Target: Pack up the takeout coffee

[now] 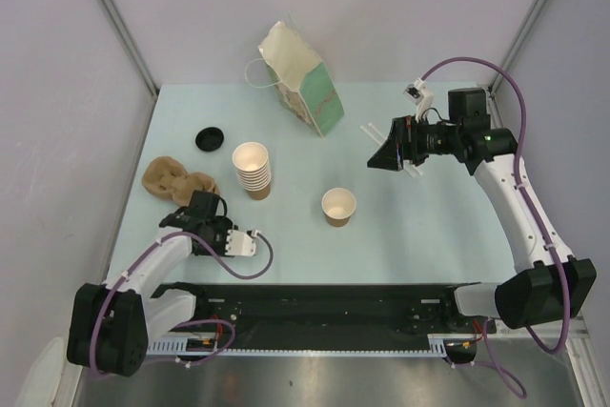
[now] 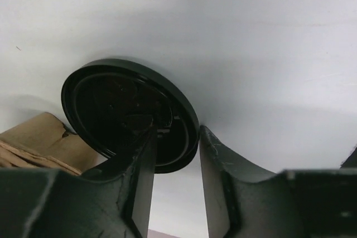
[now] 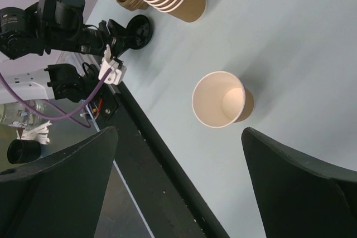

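No text, brand, number or sign can be read in any view. The cream-and-green paper bag point(image 1: 303, 83) has faint brownish printed marks on its green side, too small to make out as letters. The round black plastic lid point(image 2: 125, 110) has some moulded relief near its middle, but it is dark and blurred and cannot be read. The small brown kraft paper cup point(image 3: 222, 100) shows only plain brown wall and cream inside.
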`<state>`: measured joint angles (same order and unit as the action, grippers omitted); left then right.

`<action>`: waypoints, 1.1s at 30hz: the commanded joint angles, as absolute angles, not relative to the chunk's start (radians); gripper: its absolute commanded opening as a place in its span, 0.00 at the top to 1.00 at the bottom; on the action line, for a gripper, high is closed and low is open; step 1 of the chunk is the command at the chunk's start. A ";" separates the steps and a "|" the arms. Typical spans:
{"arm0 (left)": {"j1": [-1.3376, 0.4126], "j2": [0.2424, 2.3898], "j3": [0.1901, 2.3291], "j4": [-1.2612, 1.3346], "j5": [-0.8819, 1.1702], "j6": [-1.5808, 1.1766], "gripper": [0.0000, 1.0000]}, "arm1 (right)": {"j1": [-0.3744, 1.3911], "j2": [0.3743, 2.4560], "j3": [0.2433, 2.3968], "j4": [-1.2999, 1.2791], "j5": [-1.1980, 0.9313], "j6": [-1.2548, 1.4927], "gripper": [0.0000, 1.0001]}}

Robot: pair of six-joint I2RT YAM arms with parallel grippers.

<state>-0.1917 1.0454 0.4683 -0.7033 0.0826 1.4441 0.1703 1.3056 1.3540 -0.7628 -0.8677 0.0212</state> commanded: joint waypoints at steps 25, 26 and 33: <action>-0.635 0.784 1.053 0.121 0.740 -0.102 1.00 | 0.173 1.058 1.315 -0.401 -0.821 0.407 0.09; -0.655 0.779 1.043 0.268 0.711 -0.118 1.00 | 0.181 1.055 1.306 -0.359 -0.818 0.457 0.11; -0.666 0.883 1.146 0.529 0.750 -0.236 1.00 | 0.304 1.098 1.264 0.145 -0.838 0.918 0.23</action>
